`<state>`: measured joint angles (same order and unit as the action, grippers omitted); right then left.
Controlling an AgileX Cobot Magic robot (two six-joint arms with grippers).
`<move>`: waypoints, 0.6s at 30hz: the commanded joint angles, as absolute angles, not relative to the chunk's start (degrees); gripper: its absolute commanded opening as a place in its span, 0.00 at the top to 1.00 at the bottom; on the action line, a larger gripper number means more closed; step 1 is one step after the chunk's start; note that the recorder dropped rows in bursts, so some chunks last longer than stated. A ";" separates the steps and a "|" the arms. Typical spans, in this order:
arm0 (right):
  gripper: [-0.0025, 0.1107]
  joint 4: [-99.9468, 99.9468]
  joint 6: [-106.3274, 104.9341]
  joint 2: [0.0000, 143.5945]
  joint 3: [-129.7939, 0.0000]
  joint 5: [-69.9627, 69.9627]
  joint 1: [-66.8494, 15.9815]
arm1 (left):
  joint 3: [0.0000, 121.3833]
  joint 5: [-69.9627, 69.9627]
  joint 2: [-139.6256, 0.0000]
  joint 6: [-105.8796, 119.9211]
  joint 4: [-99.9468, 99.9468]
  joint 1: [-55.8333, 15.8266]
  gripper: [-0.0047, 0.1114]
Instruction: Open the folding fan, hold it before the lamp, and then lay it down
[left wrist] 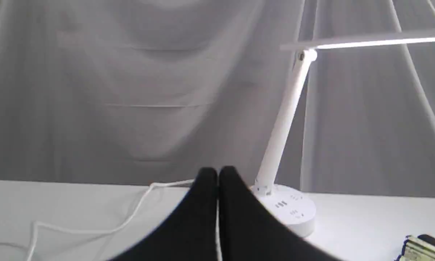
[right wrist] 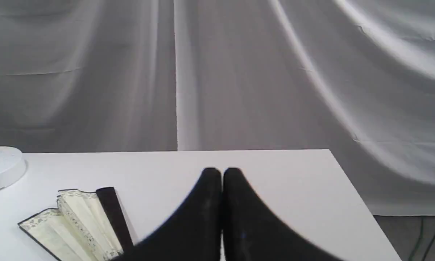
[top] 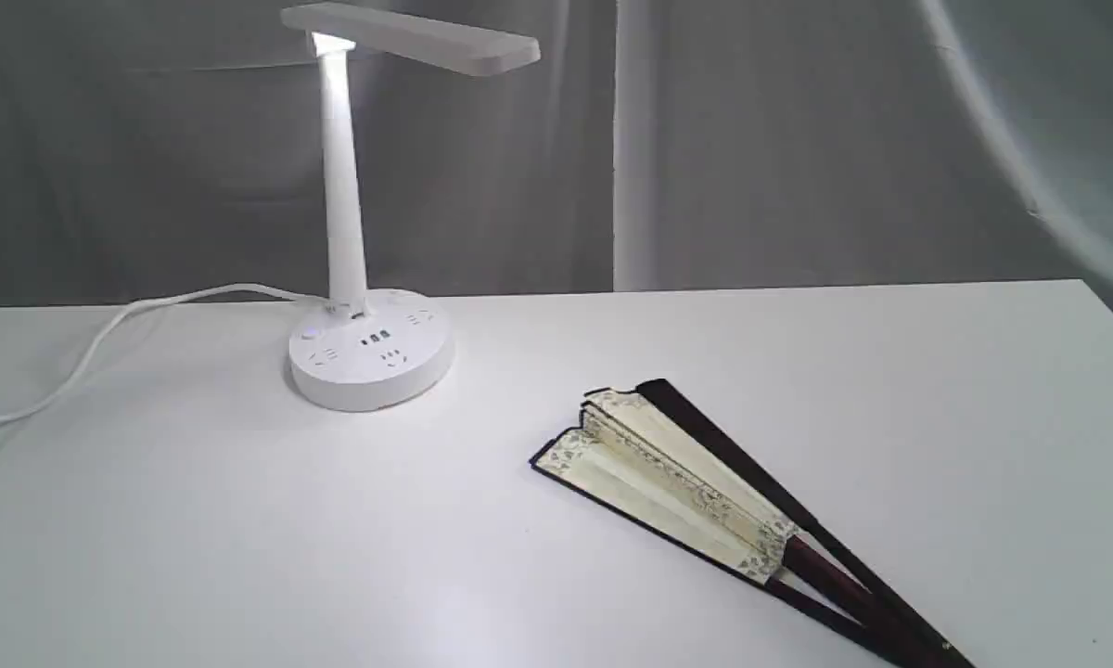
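White table in front of a grey draped cloth backdrop, seen from the ext. camera. No arm or gripper shows in this view.

The lamp stands on the left half of the table, toward the back. It has a round white base w/ sockets and buttons, a slim upright stem and a flat bar head that reaches right. A bright patch shows where the stem meets the head. Its white cord trails from the base across the table to the left edge of the view.

The folding fan lies flat on the table, right of centre and nearer the front, apart from the lamp base. It is only partly spread, a narrow wedge. The cream pleated leaf w/ patterned border points up-left toward the lamp. The dark ribs and guards converge toward the lower-right corner of the view. Nothing touches the fan.

Left wrist camera: the left gripper is clenched, its 2 black fingers pressed together w/ nothing between them. Beyond it are the lamp, its bar head glowing along the underside, and the cord. A corner of the fan shows at the frame edge.

Right wrist camera: the right gripper is likewise clenched on nothing, above the table. The fan's leaf end lies to one side of it, not touching, and part of the lamp base sits farther off.
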<state>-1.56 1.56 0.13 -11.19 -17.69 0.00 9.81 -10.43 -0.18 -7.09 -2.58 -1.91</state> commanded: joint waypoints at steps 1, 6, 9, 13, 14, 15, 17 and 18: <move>0.98 -1.41 1.33 0.00 -14.94 -22.17 0.00 | 14.31 -14.60 0.00 -7.91 0.00 -1.68 0.96; 0.98 -1.41 1.33 0.00 -20.18 -25.94 0.00 | 21.51 -23.02 0.00 -7.91 2.05 -1.68 0.96; 0.98 -1.52 0.73 1.43 -21.62 -27.90 0.00 | 24.23 -28.19 0.00 -7.91 2.05 -1.68 0.96; 0.98 -1.41 -1.28 7.24 -23.57 -29.15 0.00 | 25.92 -31.87 -0.71 -7.91 2.05 -1.68 0.96; 0.98 -1.41 -1.28 8.21 -23.90 -29.15 0.00 | 26.02 -31.87 -1.34 -8.02 2.05 -1.68 0.96; 0.98 -1.41 -1.28 10.52 -24.50 -29.19 -0.01 | 26.02 -31.87 -2.33 -8.46 2.05 -1.68 0.96; 0.98 -0.80 -1.28 13.24 -24.81 -29.19 -0.01 | 26.02 -31.87 -4.99 -9.95 2.05 -1.68 0.96; 0.98 -0.80 -1.28 15.14 -24.81 -28.75 -0.01 | 26.02 -31.87 -6.60 -10.49 2.05 -1.68 0.96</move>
